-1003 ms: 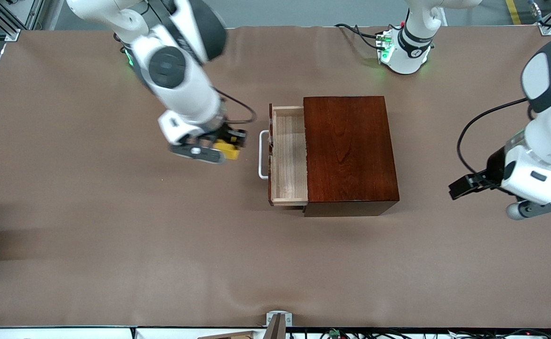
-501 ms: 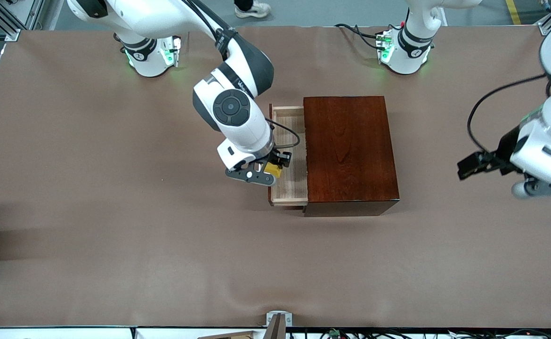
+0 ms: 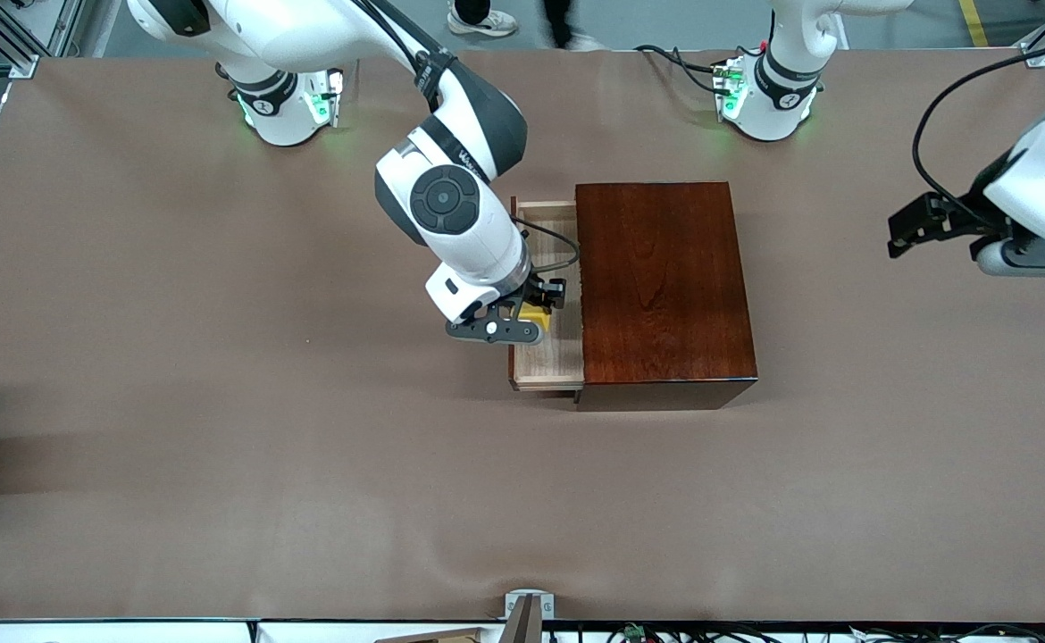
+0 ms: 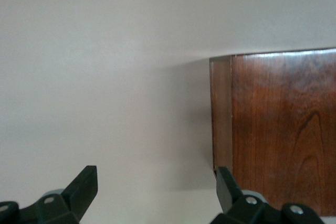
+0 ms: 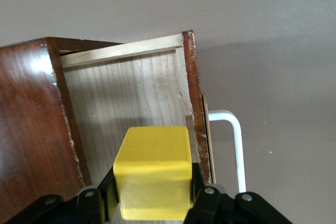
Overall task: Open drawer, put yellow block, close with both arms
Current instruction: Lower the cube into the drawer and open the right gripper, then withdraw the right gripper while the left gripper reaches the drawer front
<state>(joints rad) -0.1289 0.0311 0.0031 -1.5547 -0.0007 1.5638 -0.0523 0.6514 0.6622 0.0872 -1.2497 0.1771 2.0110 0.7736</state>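
The drawer (image 3: 547, 362) stands pulled out of the dark mahogany box (image 3: 661, 286) toward the right arm's end of the table, its pale wood tray (image 5: 126, 98) bare. My right gripper (image 3: 536, 314) hangs over the tray, shut on the yellow block (image 3: 538, 317). The right wrist view shows the yellow block (image 5: 153, 166) clamped between both fingers, just inside the dark drawer front, with the white loop handle (image 5: 234, 140) outside it. My left gripper (image 3: 907, 228) hovers open and holds nothing over the table at the left arm's end, apart from the box (image 4: 283, 129).
Brown table cover (image 3: 219, 402) spreads all round the box. Both arm bases (image 3: 286, 103) stand at the table's edge farthest from the front camera, with cables by the left one. A small metal bracket (image 3: 527, 607) sits at the nearest edge.
My right gripper carried the yellow block from over the table beside the handle to over the open tray. The left gripper rose and swung toward the bases' side.
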